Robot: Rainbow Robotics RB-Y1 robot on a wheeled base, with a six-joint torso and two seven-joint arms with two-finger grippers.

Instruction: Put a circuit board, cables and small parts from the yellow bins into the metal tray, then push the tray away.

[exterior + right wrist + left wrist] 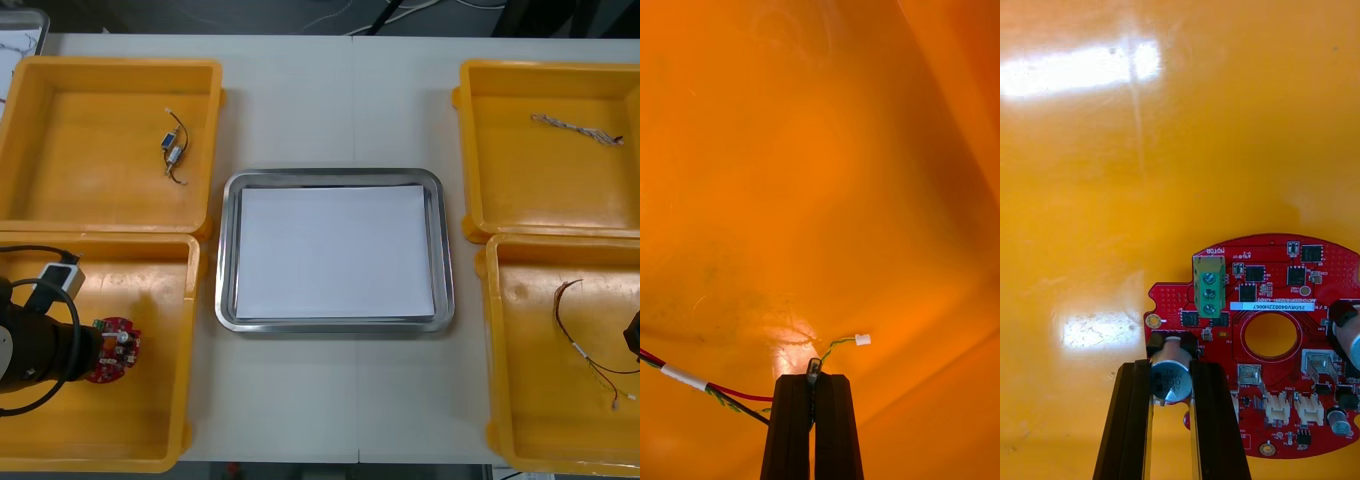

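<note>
**Between the left claw (pixel 1171 369) fingers: circuit board (pixel 1270 337) gripped, small shift within the bin to come**

Between the black fingers of the left claw sits a silver, can-shaped component at the edge of the round red circuit board. The fingers are clamped on it, apart by its width. The rest of the board lies flat beyond and beside them on the floor of the near left yellow bin (pixel 150 420).

The step in hand looks like the first pick-up. The metal tray (pixel 445 250), off to this claw's right on the desk (pixel 330 400), has nothing on its white inside. Next the claw will shift the board a little within the bin and let it go. A hold on a single component could let the board swing or slip, so a slow move seems wise.

Beyond the tray, the right claw (pixel 814 375) is low in the near right yellow bin (pixel 540 400). Its fingers are pressed almost together, apparently pinching a thin strand of the red and yellow cable (pixel 685 377). The cable's white plug (pixel 863 340) lies just past the fingertips.
</note>
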